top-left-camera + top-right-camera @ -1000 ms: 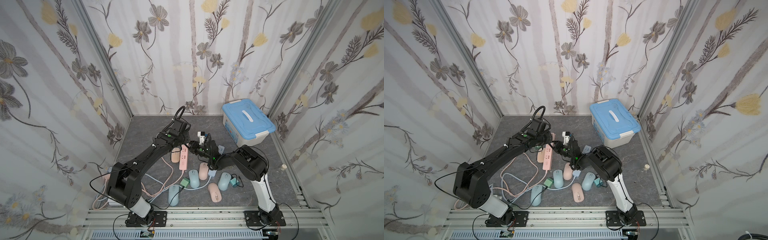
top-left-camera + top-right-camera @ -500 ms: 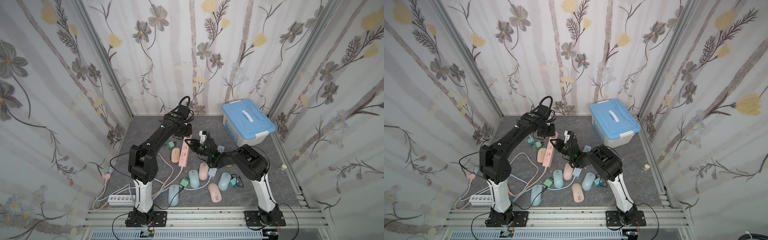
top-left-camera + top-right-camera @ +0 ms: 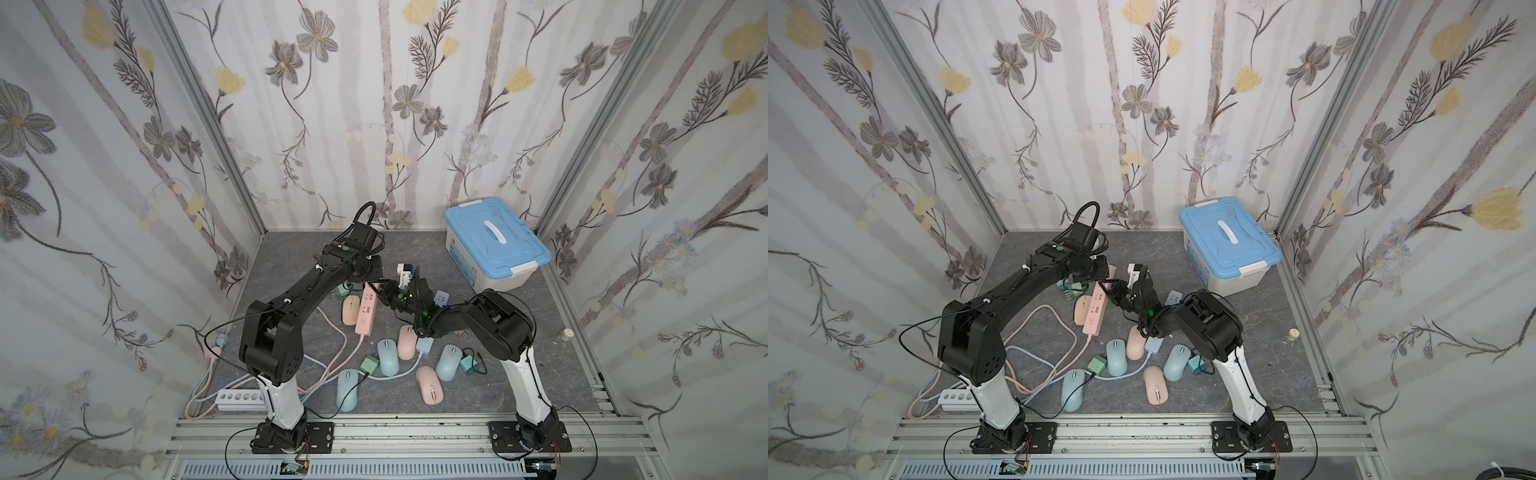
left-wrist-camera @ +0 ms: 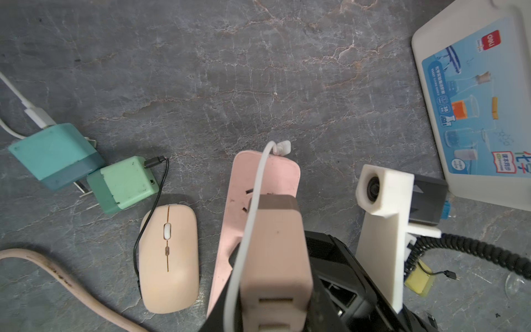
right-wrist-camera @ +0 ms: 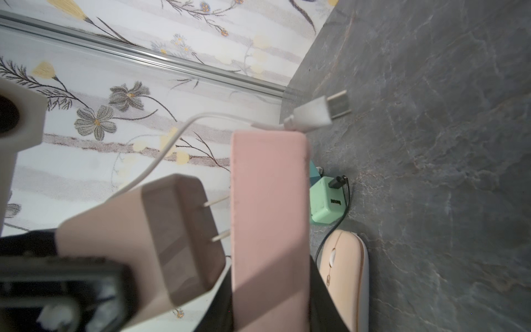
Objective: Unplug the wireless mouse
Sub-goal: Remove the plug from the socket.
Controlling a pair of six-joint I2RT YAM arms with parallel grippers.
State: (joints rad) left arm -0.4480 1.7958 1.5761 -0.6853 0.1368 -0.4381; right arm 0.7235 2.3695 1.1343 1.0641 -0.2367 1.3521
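Observation:
My left gripper (image 4: 273, 287) is shut on a pink charger (image 4: 275, 253) with a white cable running along it. The charger's two prongs show bare, their tips at the face of the pink power strip (image 5: 270, 218). My right gripper (image 5: 270, 293) is shut on that strip's end, its jaws on either side. The cable's loose USB plug (image 5: 319, 113) hangs past the strip. A peach wireless mouse (image 4: 169, 258) lies beside the strip, and a black cable joins it to a green charger (image 4: 123, 184). In both top views the grippers (image 3: 376, 286) (image 3: 1111, 282) meet mid-table.
A blue-lidded box (image 3: 494, 253) stands at the back right. A teal charger (image 4: 54, 155) lies by the green one. Several mice (image 3: 388, 357) and chargers are scattered in front. A white power strip (image 3: 241, 399) and looping cables lie at the front left.
The left arm's elbow has swung upright and its wrist has shifted slightly towards the back wall. The right arm has stayed at the strip.

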